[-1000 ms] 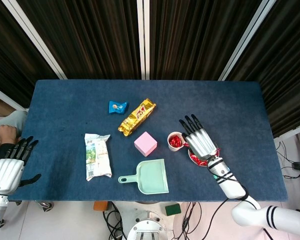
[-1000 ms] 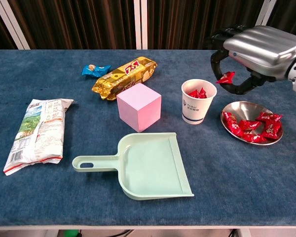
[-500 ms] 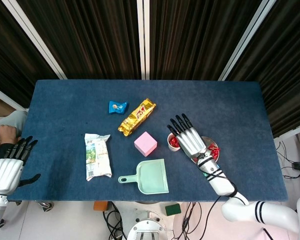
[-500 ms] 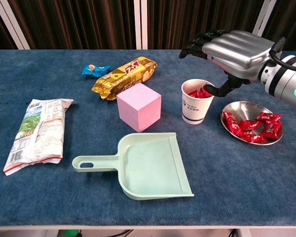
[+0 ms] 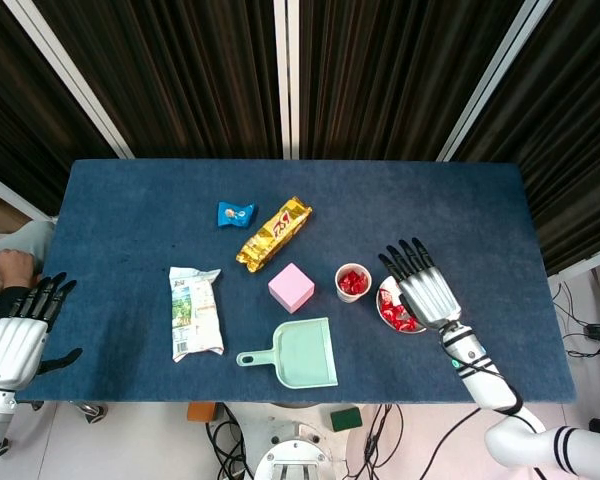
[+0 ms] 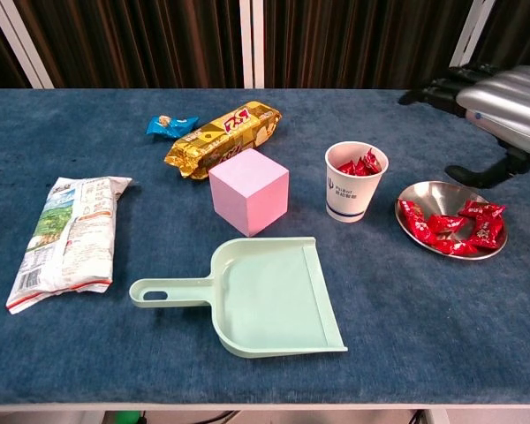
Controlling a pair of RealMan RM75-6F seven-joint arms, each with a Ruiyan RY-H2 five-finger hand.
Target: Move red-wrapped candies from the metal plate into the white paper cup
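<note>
Red candies (image 6: 452, 224) seen on plate (image 6: 422, 194) and in cup (image 6: 353, 183); right hand (image 6: 503, 103) held above plate, fingers spread, empty; left hand (image 5: 18, 330) spread, empty.

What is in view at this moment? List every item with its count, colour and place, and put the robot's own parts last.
table: one, blue cloth top, carries everything.
paper cup: one, white, right of centre, red candies inside.
metal plate: one, silver, right of the cup.
red-wrapped candies: several, red, on the plate; exact count unclear.
pink cube: one, left of the cup.
dustpan: one, pale green, at the front, handle pointing left.
gold snack pack: one, behind the cube.
blue wrapped candy: one, left of the gold pack.
white snack bag: one, white with green print, far left.
left hand: silver and black, off the table's left edge, holds nothing.
right hand: silver and black, above the plate, fingers spread, holds nothing.
</note>
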